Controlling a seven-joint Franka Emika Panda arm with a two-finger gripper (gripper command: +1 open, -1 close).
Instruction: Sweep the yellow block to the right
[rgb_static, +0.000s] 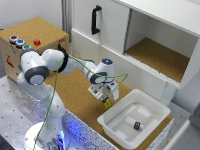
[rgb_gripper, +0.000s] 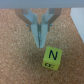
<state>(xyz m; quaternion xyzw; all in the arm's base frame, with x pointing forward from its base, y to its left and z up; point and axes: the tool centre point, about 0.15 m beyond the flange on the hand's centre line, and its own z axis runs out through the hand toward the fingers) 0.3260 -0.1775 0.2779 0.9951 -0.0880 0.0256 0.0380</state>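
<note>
While my gripper (rgb_gripper: 39, 41) hung low over the cork board (rgb_gripper: 15, 60), its two fingers (rgb_gripper: 42, 36) were pressed together at the tips with nothing between them. Just beside those tips, not touching as far as the wrist view showed, the yellow block (rgb_gripper: 50, 57) sat on the cork, a black letter N on its upper face.

From the exterior view, the yellow block (rgb_static: 107, 105) lay on the cork board (rgb_static: 75, 87) directly beneath my gripper (rgb_static: 105, 98), close against the near corner of the white tray (rgb_static: 112, 125). Inside that tray, well apart from the yellow block, a small dark block (rgb_static: 137, 125) rested on the floor. Beyond the yellow block, toward the exterior view's right, a white cabinet (rgb_static: 150, 30) stood with its cork-lined compartment open and a black handle (rgb_static: 95, 19) on its closed door. Far from the yellow block, toward the exterior view's left, a cork-topped box (rgb_static: 35, 31) carried a red block (rgb_static: 37, 42) and some round buttons (rgb_static: 17, 40).
</note>
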